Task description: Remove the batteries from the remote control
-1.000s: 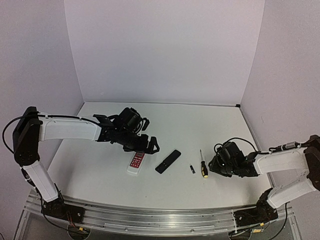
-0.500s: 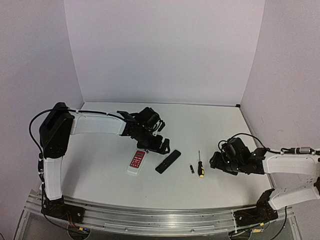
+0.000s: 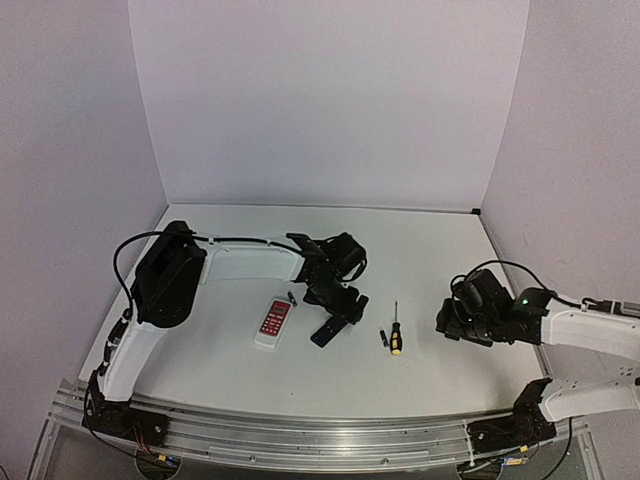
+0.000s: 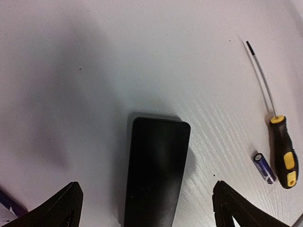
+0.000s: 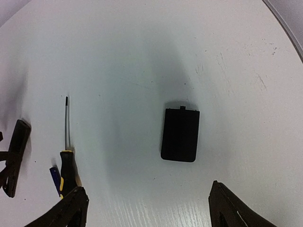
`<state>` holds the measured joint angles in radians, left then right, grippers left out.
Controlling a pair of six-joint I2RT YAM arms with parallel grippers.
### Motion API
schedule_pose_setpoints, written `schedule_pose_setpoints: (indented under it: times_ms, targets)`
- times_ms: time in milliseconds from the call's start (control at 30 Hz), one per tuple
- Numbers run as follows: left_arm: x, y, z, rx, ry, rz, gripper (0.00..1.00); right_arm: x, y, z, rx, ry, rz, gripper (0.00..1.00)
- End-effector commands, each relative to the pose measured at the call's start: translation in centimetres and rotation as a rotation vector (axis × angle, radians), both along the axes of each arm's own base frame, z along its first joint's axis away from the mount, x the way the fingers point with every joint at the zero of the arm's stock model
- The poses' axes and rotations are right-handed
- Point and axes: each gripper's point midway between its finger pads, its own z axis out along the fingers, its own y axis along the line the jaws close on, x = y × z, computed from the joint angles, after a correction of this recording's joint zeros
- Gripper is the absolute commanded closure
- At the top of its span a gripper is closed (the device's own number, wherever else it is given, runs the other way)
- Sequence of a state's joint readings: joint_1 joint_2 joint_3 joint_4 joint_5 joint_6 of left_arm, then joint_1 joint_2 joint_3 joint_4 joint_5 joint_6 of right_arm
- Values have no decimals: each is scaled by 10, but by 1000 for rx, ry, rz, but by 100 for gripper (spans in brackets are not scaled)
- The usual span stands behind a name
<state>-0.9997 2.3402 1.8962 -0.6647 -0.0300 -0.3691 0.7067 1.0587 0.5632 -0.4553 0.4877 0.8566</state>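
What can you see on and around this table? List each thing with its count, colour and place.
black remote control: one, black, mid-table, below the left end effector
white remote: one, white with a red button panel, left of the black one
battery: one, dark bluish with a pale end, beside the screwdriver handle
screwdriver: one, yellow-and-black handle, right of the black remote control
flat cover panel: one, black, on the table below the right end effector
small dark piece: one, just beyond the white remote; too small to name
table: one, white
left end effector: one, black, open
right end effector: one, black, open
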Motion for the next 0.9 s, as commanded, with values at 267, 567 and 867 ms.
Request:
schedule_pose_setpoints:
  times_ms: [267,567,867]
  targets:
    - [7,21,-29,212,-83,186,43,-19,-33,2,-15,-45,-89,17]
    - [11,52,-36,267,-57,495,60,-23,-36,-2,-8,-34,-110,17]
    - [25,108,-13,271,-75,855,52,-23,-37,-7,-19,-10,-129,17]
